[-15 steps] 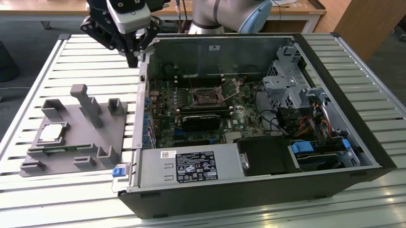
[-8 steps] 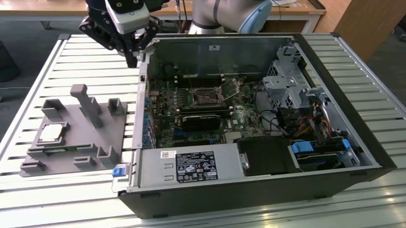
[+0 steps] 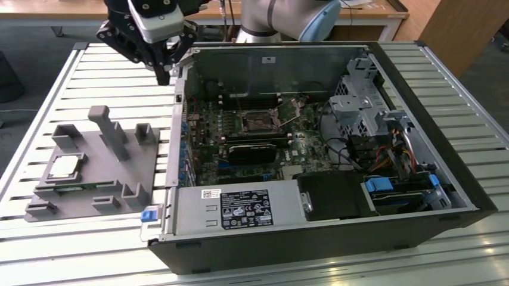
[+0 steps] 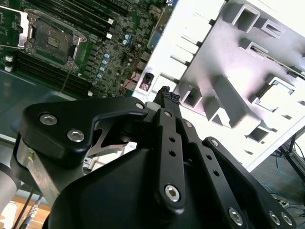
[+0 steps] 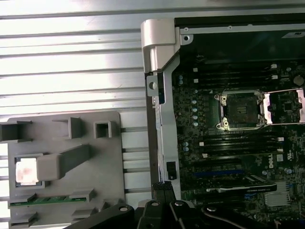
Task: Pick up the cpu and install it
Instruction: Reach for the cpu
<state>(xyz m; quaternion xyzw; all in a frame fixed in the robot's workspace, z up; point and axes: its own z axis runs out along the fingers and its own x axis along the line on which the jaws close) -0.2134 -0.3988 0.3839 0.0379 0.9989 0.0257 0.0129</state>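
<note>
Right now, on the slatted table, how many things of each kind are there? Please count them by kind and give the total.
cpu: 1
grey fixture tray: 1
open computer case: 1
ram stick: 1
Total: 4

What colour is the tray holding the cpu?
Grey tray, clearest in the exterior view; the cpu on it is silvery.
</note>
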